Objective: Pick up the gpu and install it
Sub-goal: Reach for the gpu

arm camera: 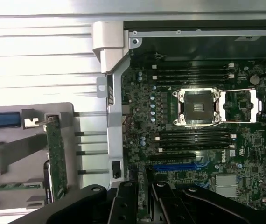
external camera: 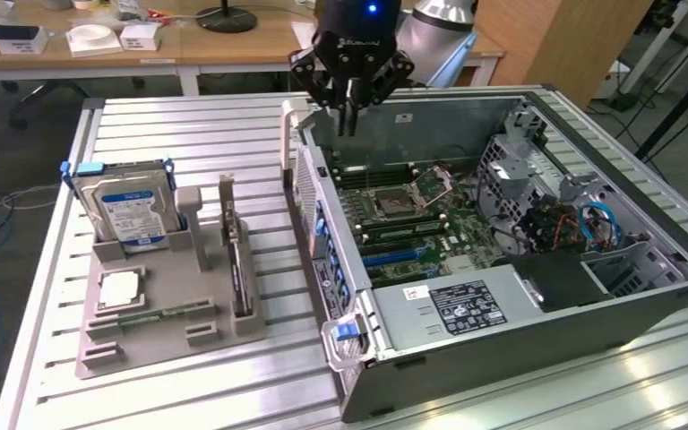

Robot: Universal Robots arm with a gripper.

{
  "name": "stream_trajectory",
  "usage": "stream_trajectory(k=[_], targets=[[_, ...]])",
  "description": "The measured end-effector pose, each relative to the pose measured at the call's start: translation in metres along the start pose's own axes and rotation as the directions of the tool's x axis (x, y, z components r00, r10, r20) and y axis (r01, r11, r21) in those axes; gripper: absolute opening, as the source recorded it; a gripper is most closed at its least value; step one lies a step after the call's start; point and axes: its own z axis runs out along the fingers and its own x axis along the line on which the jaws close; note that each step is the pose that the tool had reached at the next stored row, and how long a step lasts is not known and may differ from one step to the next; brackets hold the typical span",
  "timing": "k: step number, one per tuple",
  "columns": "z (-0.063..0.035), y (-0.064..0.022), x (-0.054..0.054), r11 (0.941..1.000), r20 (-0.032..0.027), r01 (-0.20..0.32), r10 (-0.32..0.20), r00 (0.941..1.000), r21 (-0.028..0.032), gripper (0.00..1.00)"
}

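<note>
The gpu (external camera: pixel 240 273) is a thin dark card standing on edge in a slot of the grey holder tray (external camera: pixel 153 345), at the exterior view's left of the open computer case (external camera: pixel 559 296). In the wrist view the gpu (arm camera: pixel 57 158) shows edge-on, its metal bracket at one end. My gripper (external camera: pixel 347 125) hangs above the far edge of the case, well away from the card. Its fingers (arm camera: pixel 123 198) stand a narrow gap apart with nothing between them. Below my gripper (arm camera: pixel 144 186) lies the motherboard (arm camera: pixel 193 140) with a blue expansion slot (arm camera: pixel 177 166).
A silver hard drive (external camera: pixel 133 206) with a blue-white label stands upright at the tray's far end. A processor chip (external camera: pixel 119 288) and a green memory stick (external camera: pixel 159 315) lie in the tray. Cables and a drive cage (external camera: pixel 571 224) fill the case's right side. A desk (external camera: pixel 105 49) runs behind the slatted table.
</note>
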Motion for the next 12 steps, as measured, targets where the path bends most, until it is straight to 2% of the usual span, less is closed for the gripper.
stream_trajectory(k=[12], targets=[[-0.001, -0.0023, 0.038, 1.0, -0.0003, 0.006, -0.006, 1.0, -0.0002, 0.2]])
